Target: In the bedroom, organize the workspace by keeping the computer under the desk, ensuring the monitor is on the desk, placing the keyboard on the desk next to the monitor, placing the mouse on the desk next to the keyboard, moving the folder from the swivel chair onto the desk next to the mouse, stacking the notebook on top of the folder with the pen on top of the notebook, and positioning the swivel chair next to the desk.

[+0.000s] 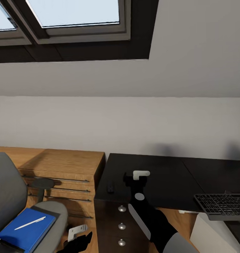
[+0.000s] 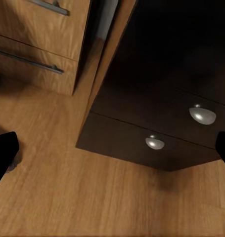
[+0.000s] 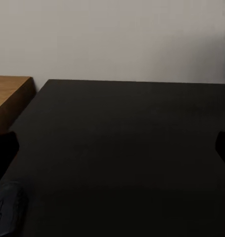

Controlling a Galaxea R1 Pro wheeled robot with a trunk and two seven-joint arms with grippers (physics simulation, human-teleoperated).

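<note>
The small black rounded mouse (image 1: 110, 186) lies on the long black tabletop (image 1: 169, 175), at its left end, well apart from the flat dark keyboard (image 1: 222, 205) at right. Judged step: moving the mouse beside the keyboard. The right claw (image 1: 136, 180) hovers just right of the mouse, wide open, empty. The left claw (image 1: 79, 236) hangs low by the drawers, open, empty. Next: reach left, close on the mouse.

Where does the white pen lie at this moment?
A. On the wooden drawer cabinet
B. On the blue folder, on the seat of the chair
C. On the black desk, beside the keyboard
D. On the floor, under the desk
B: in the head view the pen lies on the blue folder, which rests on the swivel chair seat.
</note>
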